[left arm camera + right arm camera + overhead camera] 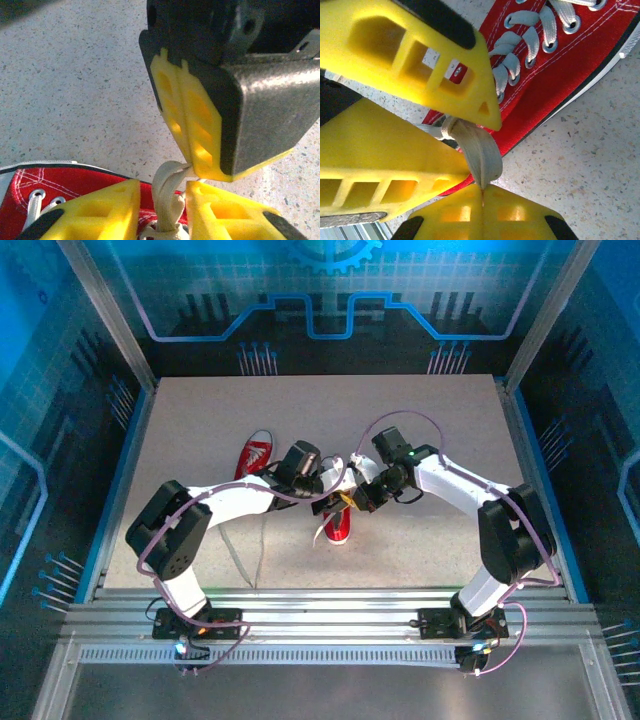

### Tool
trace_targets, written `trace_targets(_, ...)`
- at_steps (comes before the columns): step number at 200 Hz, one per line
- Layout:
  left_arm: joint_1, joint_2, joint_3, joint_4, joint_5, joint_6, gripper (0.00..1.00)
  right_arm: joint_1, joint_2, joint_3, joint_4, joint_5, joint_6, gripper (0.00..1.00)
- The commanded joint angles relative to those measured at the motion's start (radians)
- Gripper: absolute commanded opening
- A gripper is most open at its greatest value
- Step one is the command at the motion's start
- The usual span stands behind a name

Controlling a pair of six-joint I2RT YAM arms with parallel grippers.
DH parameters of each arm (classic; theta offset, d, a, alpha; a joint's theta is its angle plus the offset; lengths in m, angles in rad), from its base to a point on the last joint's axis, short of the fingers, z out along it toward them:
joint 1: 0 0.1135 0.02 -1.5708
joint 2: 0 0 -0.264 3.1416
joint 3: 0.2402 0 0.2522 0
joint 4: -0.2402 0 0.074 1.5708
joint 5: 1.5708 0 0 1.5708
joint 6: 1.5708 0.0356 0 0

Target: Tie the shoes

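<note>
One red shoe [338, 528] lies mid-table under both grippers; its red canvas shows in the left wrist view [75, 185] and its laced eyelets in the right wrist view [580, 55]. A white lace loop [480, 145] rises from a knot on that shoe. My right gripper [482, 190] is shut on the top of this loop. My left gripper [164, 189] has its yellow fingers apart on either side of the same loop [167, 192], just below the right gripper's closed fingertips. From above, the left gripper [322, 502] and right gripper [360, 496] nearly touch. The second shoe [257, 453] lies behind my left arm.
The speckled table [440, 430] is bordered by metal rails and blue walls. A loose lace end [318, 533] hangs off the near shoe's left side. My two arms crowd the space above the shoe.
</note>
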Motion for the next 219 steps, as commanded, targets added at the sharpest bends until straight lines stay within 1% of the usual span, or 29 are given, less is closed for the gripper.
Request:
trace_targets(1,0.001,0.016,0.032,-0.019,-0.004,-0.004,0.21,-0.010,-0.039,-0.006,0.005,-0.048,0.008,0.00)
trace_targets(14,0.007,0.014,0.027,-0.030,-0.022,-0.005,0.15,-0.015,-0.049,-0.015,0.010,-0.056,0.013,0.00)
trace_targets(28,0.017,0.010,0.024,-0.046,-0.024,-0.009,0.12,-0.020,-0.056,-0.020,0.010,-0.064,0.015,0.00)
trace_targets(65,0.028,0.011,0.016,-0.113,-0.040,0.006,0.11,-0.030,-0.076,-0.039,0.017,-0.079,0.025,0.00)
trace_targets(83,0.031,0.002,-0.005,-0.095,-0.039,-0.005,0.12,-0.040,-0.084,-0.049,0.023,-0.088,0.035,0.00)
trace_targets(96,0.032,0.003,-0.007,-0.093,-0.042,-0.011,0.14,-0.046,-0.091,-0.057,0.030,-0.094,0.045,0.00)
trace_targets(147,0.031,0.006,-0.001,-0.100,-0.062,-0.042,0.15,-0.077,-0.118,-0.066,0.036,-0.099,0.067,0.00)
trace_targets(163,0.030,0.005,-0.008,-0.100,-0.072,-0.063,0.13,-0.089,-0.128,-0.070,0.039,-0.101,0.074,0.00)
trace_targets(182,0.030,0.006,-0.015,-0.092,-0.083,-0.088,0.07,-0.101,-0.136,-0.070,0.042,-0.108,0.076,0.00)
trace_targets(219,0.030,0.010,-0.023,-0.085,-0.093,-0.111,0.07,-0.127,-0.136,-0.065,0.032,-0.105,0.079,0.00)
